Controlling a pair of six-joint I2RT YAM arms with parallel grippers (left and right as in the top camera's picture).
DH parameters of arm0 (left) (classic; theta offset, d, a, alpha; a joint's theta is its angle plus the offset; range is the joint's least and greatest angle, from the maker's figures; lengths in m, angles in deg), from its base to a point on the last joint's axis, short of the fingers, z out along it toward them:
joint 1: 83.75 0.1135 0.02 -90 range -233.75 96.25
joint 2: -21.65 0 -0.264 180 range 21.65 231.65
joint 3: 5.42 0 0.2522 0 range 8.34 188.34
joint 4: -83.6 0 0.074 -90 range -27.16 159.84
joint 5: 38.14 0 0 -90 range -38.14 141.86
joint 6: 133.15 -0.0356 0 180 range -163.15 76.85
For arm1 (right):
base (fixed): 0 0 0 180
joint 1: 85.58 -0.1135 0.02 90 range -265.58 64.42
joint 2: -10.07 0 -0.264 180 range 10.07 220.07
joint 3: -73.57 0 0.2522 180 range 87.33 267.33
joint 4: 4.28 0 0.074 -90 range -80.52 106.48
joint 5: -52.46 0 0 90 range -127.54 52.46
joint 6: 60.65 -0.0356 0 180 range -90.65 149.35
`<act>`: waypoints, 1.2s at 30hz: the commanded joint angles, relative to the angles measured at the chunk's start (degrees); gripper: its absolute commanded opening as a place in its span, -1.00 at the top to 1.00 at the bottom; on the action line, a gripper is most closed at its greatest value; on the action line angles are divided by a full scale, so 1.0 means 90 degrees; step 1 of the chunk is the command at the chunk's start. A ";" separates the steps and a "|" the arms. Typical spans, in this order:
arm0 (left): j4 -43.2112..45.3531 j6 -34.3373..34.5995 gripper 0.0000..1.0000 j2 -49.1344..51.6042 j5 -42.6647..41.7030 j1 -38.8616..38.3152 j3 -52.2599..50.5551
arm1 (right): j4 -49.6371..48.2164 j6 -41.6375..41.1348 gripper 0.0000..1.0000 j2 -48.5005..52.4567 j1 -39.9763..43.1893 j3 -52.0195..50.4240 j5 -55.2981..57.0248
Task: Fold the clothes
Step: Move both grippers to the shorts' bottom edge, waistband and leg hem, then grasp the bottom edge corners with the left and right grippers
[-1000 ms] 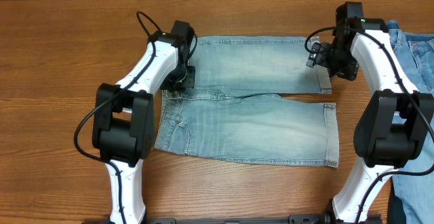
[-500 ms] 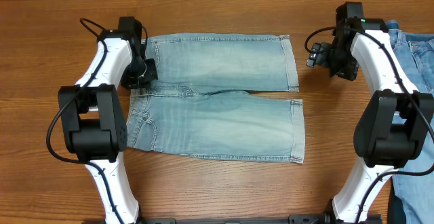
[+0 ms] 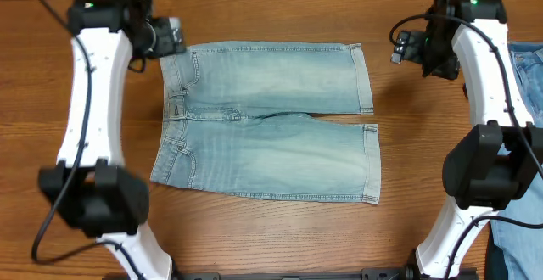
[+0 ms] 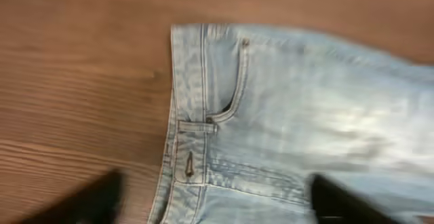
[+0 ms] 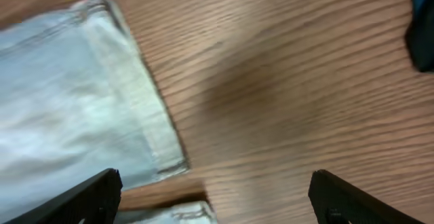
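Pale denim shorts [image 3: 271, 154], spread flat

You had a brown wooden table [image 3: 271, 238] filling the whole overhead view, its grain running left to right. Light fell soft and even across it, leaving only faint shadows. Your wrist views showed the same wood, slightly blurred.

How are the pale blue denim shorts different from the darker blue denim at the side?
The pale denim shorts are faded, the darker blue denim deeper in colour. The shorts lie spread in the middle, wholly seen; the darker denim sits at the edge, cut off. Both are denim.
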 commanded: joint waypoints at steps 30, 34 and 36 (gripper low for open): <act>-0.0974 0.0940 -1.00 -0.3951 0.0000 -0.0311 -0.4622 | 0.0270 -0.3327 -1.00 -0.4847 -0.2181 -0.5586 0.0619; 0.0056 0.0687 -1.00 -0.3946 -0.0209 -0.0308 -0.5554 | -0.1001 -0.3342 -1.00 -0.4850 -0.2047 -0.7065 0.0153; 0.0255 0.0690 -1.00 -0.3944 -0.0202 -0.0296 -0.5724 | -0.1360 -0.3349 -1.00 -0.4850 -0.1902 -0.7412 0.0107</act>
